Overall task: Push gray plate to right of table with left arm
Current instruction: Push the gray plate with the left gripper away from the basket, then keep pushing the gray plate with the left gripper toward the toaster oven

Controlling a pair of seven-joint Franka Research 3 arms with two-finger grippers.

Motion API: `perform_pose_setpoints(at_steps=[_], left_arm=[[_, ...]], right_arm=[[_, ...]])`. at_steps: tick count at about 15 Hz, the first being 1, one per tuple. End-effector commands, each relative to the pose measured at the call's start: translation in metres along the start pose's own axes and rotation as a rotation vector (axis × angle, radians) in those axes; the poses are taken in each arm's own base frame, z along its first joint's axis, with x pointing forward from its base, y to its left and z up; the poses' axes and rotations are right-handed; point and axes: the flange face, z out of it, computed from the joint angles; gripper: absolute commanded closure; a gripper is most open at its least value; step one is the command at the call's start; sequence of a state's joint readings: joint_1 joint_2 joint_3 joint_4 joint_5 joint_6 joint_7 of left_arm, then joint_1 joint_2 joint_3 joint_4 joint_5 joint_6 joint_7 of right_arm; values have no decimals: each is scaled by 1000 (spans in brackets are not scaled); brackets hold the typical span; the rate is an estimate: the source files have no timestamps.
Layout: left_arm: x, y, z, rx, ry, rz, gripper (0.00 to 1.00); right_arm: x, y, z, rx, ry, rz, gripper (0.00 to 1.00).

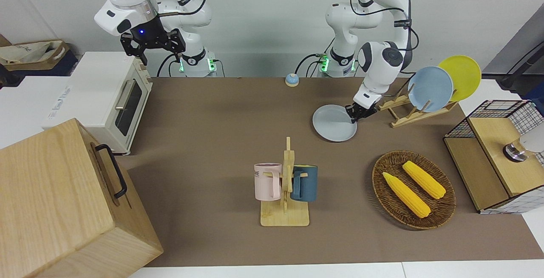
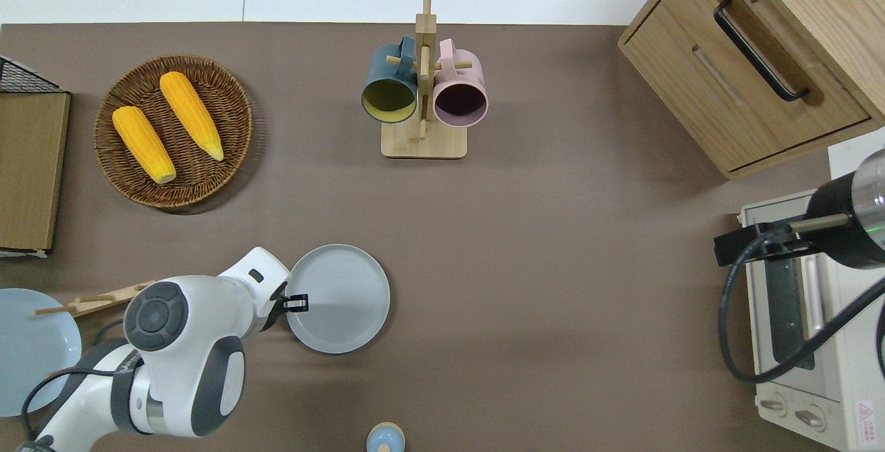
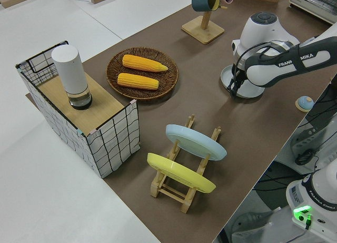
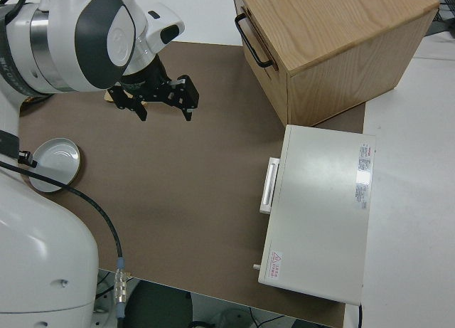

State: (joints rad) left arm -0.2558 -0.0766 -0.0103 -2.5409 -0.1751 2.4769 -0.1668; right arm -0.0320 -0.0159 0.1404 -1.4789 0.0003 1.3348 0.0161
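Contact is what you have to judge here: your left gripper [image 2: 296, 303] sits low at the gray plate's [image 2: 342, 293] rim on the left arm's side, so the plate lies from the jaws toward the right arm's end of the counter [image 2: 553, 265]. The jaws are shut. The right arm is parked.

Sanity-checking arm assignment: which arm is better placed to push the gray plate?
Left. Its claw is already down at the gray plate rim, on the side away from the right arm. The right arm is parked.
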Motion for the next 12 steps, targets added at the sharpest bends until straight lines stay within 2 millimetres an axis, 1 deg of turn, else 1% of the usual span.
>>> perform_pose_setpoints(at_steps=[1,4,12], left_arm=[[-11,49,25,-2,1,-54,1000],[-15,90,29,-5,1,-84,1000],[-38,203,49,-8,-7,-152,1000]], right_arm=[[-3,1,-4,4,-4,13,17],[-3,1,-4,4,-4,15,17],[-3,1,-4,4,-4,13,17]])
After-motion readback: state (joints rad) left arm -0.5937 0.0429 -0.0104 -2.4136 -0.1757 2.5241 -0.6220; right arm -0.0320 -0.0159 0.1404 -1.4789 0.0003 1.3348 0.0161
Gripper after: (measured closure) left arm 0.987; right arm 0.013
